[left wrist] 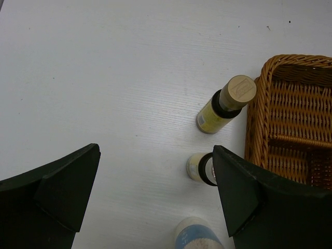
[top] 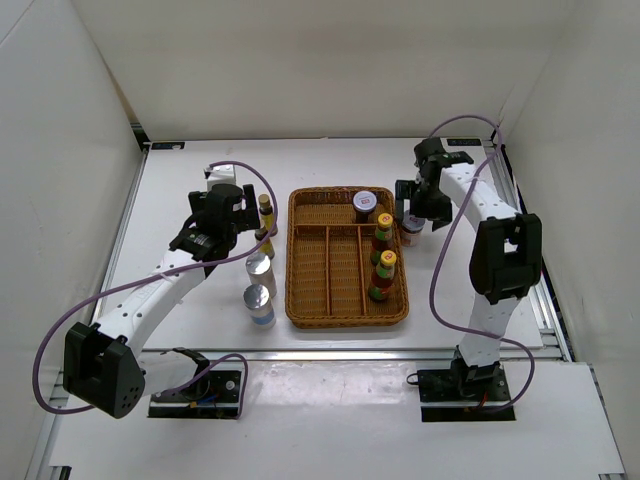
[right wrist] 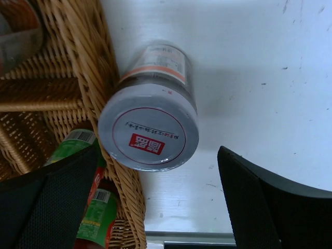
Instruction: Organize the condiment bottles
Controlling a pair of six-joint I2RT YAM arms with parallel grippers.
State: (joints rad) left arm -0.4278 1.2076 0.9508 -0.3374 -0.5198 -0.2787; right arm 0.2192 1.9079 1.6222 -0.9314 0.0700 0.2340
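Observation:
The wicker tray (top: 345, 300) holds one purple-lidded jar (top: 364, 205) and two red yellow-capped sauce bottles (top: 383, 232) (top: 382, 272). The second purple-lidded jar (right wrist: 148, 132) stands on the table against the tray's right wall, also seen from the top (top: 411, 230). My right gripper (right wrist: 158, 153) is open and hangs over it, empty. Left of the tray stand two small dark yellow-labelled bottles (left wrist: 228, 104) (left wrist: 198, 167) and two silver-topped cylinders (top: 260, 270) (top: 259, 303). My left gripper (left wrist: 155, 155) is open and empty, just left of the dark bottles; its right finger hides part of the nearer one.
The tray's left compartments (top: 310, 260) hold nothing. The tray's wall (left wrist: 259, 119) is close to the right of the dark bottles. In the right wrist view the tray rim (right wrist: 88, 62) touches the jar, with the sauce bottles (right wrist: 93, 212) just inside. White walls enclose the table.

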